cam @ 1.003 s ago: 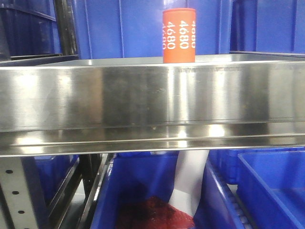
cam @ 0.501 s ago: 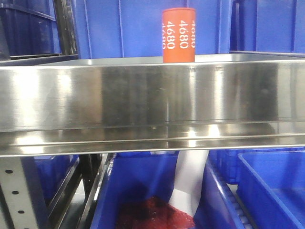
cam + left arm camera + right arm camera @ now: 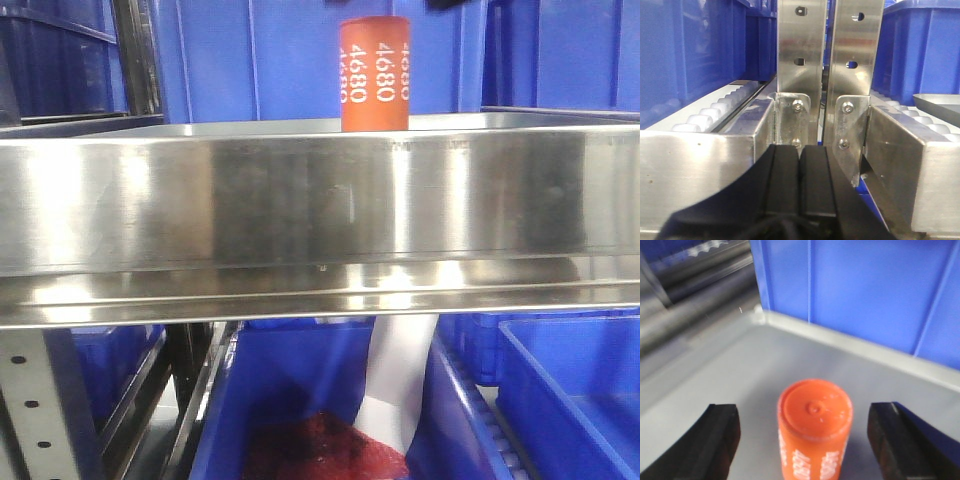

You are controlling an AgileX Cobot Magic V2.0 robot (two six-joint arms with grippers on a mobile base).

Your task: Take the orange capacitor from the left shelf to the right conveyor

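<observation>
The orange capacitor point(image 3: 375, 75) stands upright on the left shelf point(image 3: 300, 200), behind its tall shiny front lip, white "4680" down its side. In the right wrist view the capacitor point(image 3: 814, 435) is seen from above, standing on the grey shelf floor point(image 3: 740, 370). My right gripper point(image 3: 804, 427) is open above it, one black finger on each side, neither touching. A dark fingertip point(image 3: 448, 4) shows at the top edge of the front view. My left gripper point(image 3: 800, 155) is shut and empty, facing steel uprights. The right conveyor is out of view.
Blue plastic bins point(image 3: 260, 60) stand close behind the capacitor, and more blue bins point(image 3: 570, 390) sit below the shelf. A perforated grey upright point(image 3: 30, 410) is at lower left. Bolted steel uprights point(image 3: 800, 60) and roller tracks point(image 3: 705, 120) stand before the left gripper.
A dark part of my right gripper has come into the top edge of the front view above the capacitor. The capacitor has not moved.
</observation>
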